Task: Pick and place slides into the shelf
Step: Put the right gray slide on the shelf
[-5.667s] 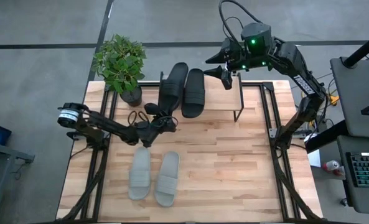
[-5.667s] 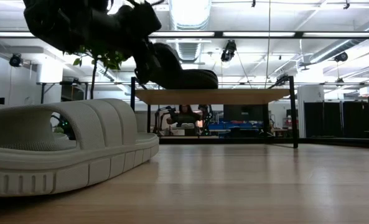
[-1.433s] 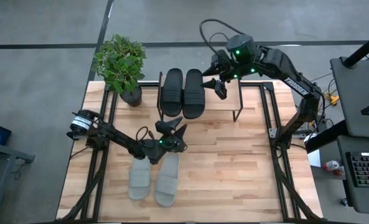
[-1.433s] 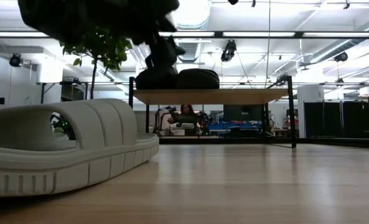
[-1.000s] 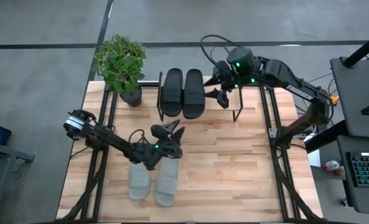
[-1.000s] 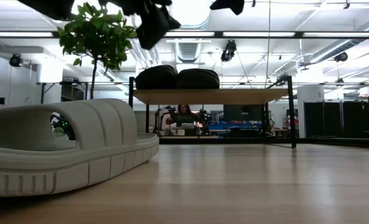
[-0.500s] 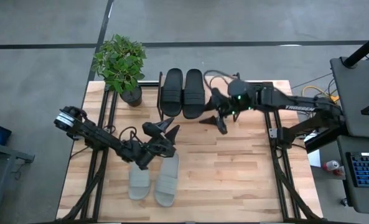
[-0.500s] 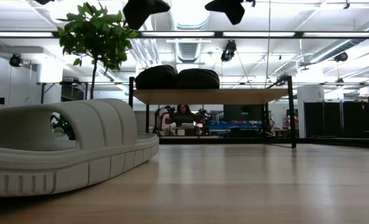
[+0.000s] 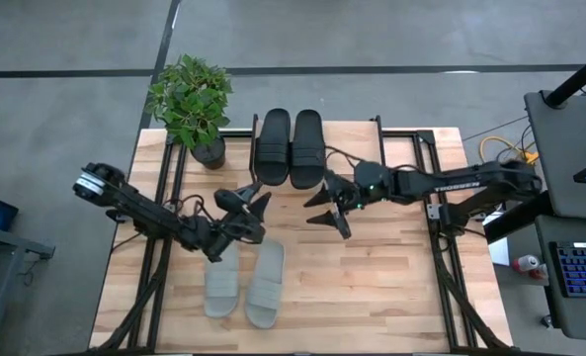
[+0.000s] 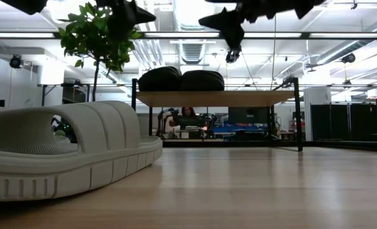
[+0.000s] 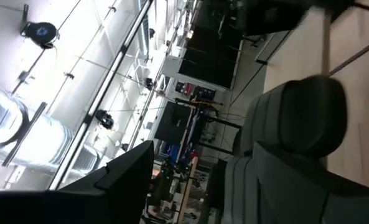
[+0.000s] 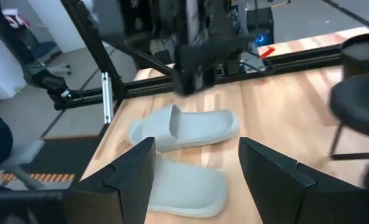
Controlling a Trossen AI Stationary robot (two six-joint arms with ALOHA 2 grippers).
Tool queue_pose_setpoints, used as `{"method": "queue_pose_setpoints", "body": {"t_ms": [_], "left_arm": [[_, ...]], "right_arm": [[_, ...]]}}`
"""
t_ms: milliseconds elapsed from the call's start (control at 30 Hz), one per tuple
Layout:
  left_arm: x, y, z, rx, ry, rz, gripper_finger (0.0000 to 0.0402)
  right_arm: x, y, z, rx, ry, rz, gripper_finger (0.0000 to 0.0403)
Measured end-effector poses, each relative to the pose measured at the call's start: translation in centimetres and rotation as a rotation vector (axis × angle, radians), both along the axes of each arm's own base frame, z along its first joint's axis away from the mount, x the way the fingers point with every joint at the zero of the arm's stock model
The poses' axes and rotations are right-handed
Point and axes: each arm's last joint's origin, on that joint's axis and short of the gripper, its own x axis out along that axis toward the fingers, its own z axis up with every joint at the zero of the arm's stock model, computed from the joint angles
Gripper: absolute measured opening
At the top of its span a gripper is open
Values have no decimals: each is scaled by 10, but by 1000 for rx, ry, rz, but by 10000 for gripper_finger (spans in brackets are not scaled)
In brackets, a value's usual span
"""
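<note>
Black slides (image 9: 291, 147) side by side on shelf (image 9: 396, 150). Grey slides (image 9: 246, 281) flat on worktop (image 9: 372, 277). Left hand (image 9: 249, 195) and right hand (image 9: 325, 211) both part open, empty, over worktop between the pairs.

Table (image 9: 372, 267) is showing pale butcher-block wood, smooth, satin; shelf (image 10: 217, 98) is showing a light wood plank on thin black metal. Grey slides (image 9: 245, 283) are looking matt, ribbed foam; black slides (image 9: 290, 146) are looking matt rubber.

Two dark, slender jointed arms (loose black cables looping alongside), with white lettering on the right one.
</note>
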Motion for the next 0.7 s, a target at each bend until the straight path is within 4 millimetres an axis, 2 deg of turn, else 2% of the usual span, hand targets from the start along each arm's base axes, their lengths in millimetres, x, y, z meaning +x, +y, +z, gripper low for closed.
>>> {"method": "queue_pose_setpoints", "body": {"t_ms": [200,367,567,700], "left_arm": [[-19,11,-2,-17,-35,-11,259],[-32,20,0,-50,-87,1,259],[-40,23,2,-111,-152,19,259],[-40,24,2,-135,-182,17,259]], "right_arm": [[14,9,-28,22,50,21,221],[29,15,-44,73,56,28,221],[44,30,-65,149,129,101,221],[59,40,-71,205,146,181,221]]}}
